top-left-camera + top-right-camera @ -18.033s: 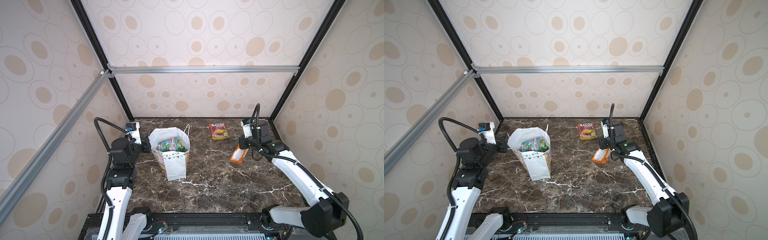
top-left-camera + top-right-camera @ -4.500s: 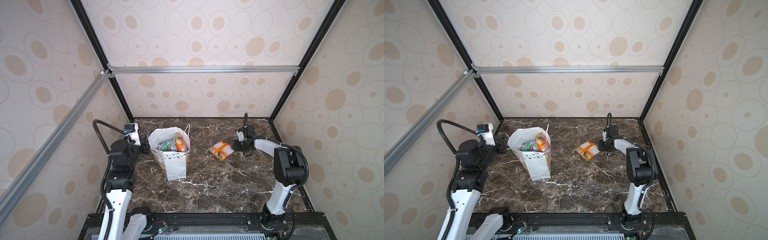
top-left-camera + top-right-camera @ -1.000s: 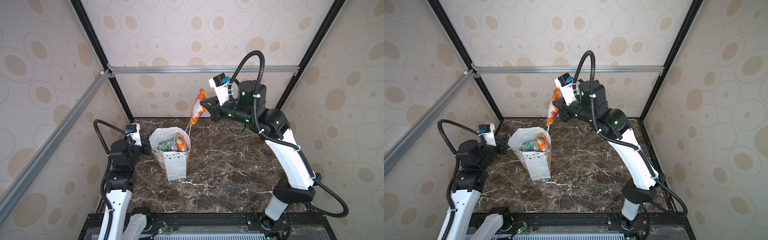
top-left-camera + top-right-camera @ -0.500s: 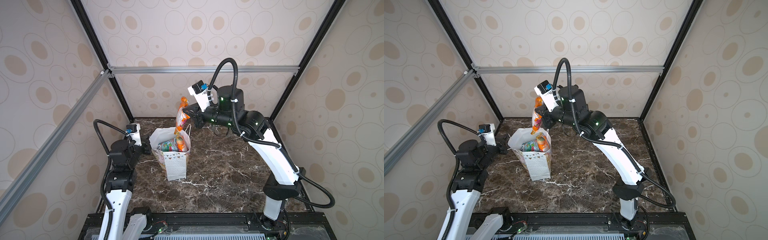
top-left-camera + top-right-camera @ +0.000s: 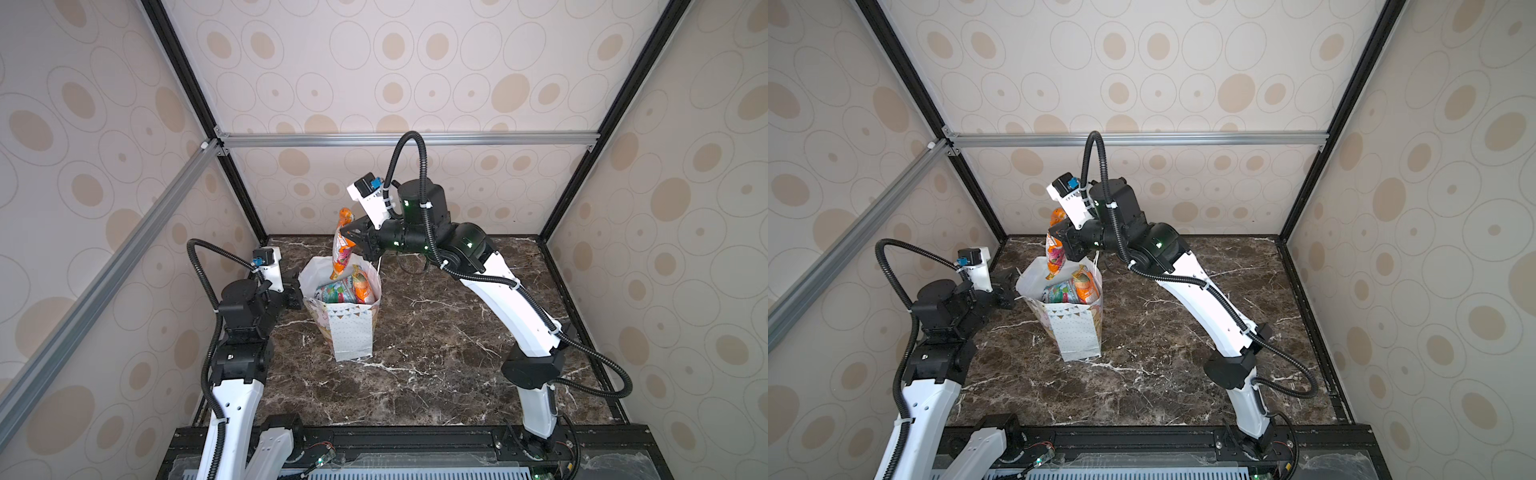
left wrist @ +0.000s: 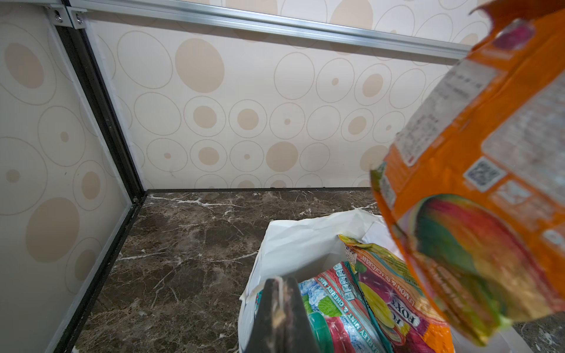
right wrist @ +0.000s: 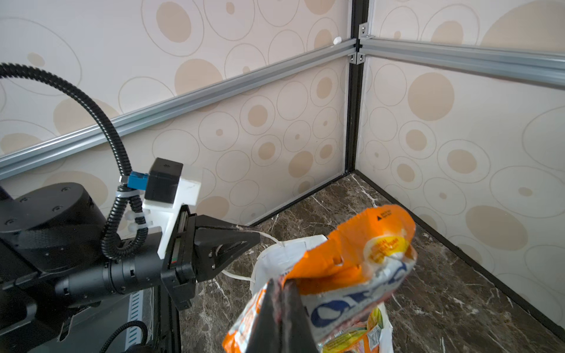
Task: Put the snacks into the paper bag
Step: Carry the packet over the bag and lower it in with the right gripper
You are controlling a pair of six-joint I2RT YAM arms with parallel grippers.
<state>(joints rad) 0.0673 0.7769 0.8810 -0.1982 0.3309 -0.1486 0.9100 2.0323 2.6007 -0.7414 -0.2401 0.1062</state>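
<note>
While right claw point(image 5: 345, 231) clamps the orange pouch point(image 5: 341, 254), left claw point(image 6: 278, 302) the paper bag point(image 5: 351, 332), snacks point(image 5: 343, 291) inside are half-hidden.

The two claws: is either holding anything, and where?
Right gripper pinches the orange pouch near its top; left gripper pinches the paper bag handle.

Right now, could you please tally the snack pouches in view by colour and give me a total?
Orange: 2, the held pouch in the right gripper over the paper bag, and the orange pouch inside.
Teal: 1, the mint pouch.
Yellow-green and purple: 1, the lemon and blackcurrant pouch.
Total: 4 showing; more may lie hidden.
</note>
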